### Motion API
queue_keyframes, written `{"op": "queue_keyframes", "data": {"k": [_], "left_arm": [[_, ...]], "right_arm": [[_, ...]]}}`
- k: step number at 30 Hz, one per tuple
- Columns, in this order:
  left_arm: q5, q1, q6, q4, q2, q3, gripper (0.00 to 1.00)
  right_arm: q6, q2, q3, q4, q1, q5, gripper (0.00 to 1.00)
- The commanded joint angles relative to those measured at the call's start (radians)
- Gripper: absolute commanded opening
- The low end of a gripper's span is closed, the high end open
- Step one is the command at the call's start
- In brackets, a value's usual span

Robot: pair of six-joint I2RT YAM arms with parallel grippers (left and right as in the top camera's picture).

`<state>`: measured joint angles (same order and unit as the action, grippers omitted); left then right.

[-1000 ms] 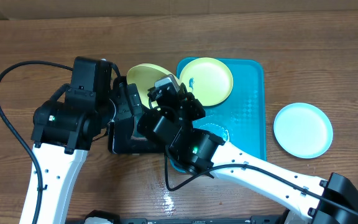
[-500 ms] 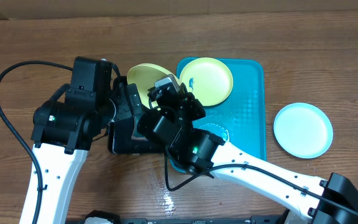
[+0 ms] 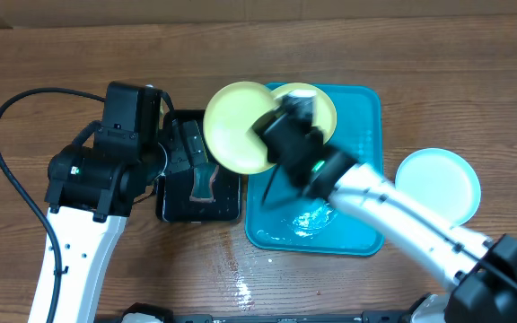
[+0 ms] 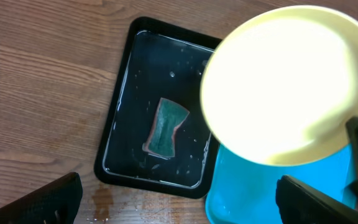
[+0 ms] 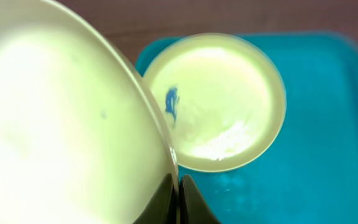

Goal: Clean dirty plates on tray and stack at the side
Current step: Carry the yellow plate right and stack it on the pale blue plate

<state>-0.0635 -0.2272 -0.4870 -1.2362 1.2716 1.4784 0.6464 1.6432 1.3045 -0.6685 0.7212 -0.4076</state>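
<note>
Up off the tray, one of the plates [image 3: 236,126] hangs in the air. You've got it pinched by its rim in the right gripper [image 5: 178,196], jaws clamped tight on the edge. From overhead it sits above the seam where the black tray [image 4: 120,118] meets the turquoise tray [image 3: 362,144], and its right side overlaps the plate below. In your left wrist view the raised plate fills the upper right and hides the black tray's far corner. Glare washes out its face, so you can't judge how clean it is.

Beneath it, a second plate [image 5: 229,99] lies flat in the far left part of the turquoise tray. Look at your right wrist view: there's a blue smudge [image 5: 171,102] on its left side, and pale streaks lower down. The nearer end of that tray shows a shiny wet patch [image 3: 312,215].

Your third plate [image 3: 438,187] rests on the wooden table [image 3: 61,63], just right of the turquoise tray and clear of its lip.

Over on the other side, your left gripper [image 4: 178,186] hovers above the black tray with its jaws spread wide, fingers [image 4: 55,199] at the bottom corners of the wrist view, gripping nothing. Down in the black tray, a green sponge [image 4: 165,127] with a reddish edge lies amid droplets, untouched.
</note>
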Motion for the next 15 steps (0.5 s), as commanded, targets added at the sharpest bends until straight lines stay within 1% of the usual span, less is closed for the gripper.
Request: {"op": "queue_keyframes", "data": {"k": [1,2,4,8,11,13,15], "left_arm": [[0.009,0.005,0.012,-0.002,-0.008,0.022,1.0],[0.009,0.005,0.012,-0.002,-0.008,0.022,1.0],[0.008,0.005,0.012,-0.002,-0.008,0.023,1.0],[0.009,0.005,0.012,-0.002,-0.008,0.022,1.0],[0.009,0.005,0.012,-0.002,-0.008,0.022,1.0],[0.009,0.005,0.012,-0.002,-0.008,0.023,1.0],[0.009,0.005,0.012,-0.002,-0.008,0.022,1.0]], "right_arm": [[0.095,-0.064,0.027,-0.01,-0.18,0.509,0.04],[0.081,-0.08,0.027,-0.02,-0.24,0.581,0.04],[0.079,-0.115,0.027,-0.053,-0.351,0.659,0.04],[0.079,-0.184,0.027,-0.17,-0.602,0.711,0.04],[0.05,-0.195,0.026,-0.312,-0.806,0.708,0.04],[0.004,-0.179,0.022,-0.412,-0.942,0.656,0.04],[-0.025,-0.158,0.009,-0.476,-1.047,0.598,0.04]]}}
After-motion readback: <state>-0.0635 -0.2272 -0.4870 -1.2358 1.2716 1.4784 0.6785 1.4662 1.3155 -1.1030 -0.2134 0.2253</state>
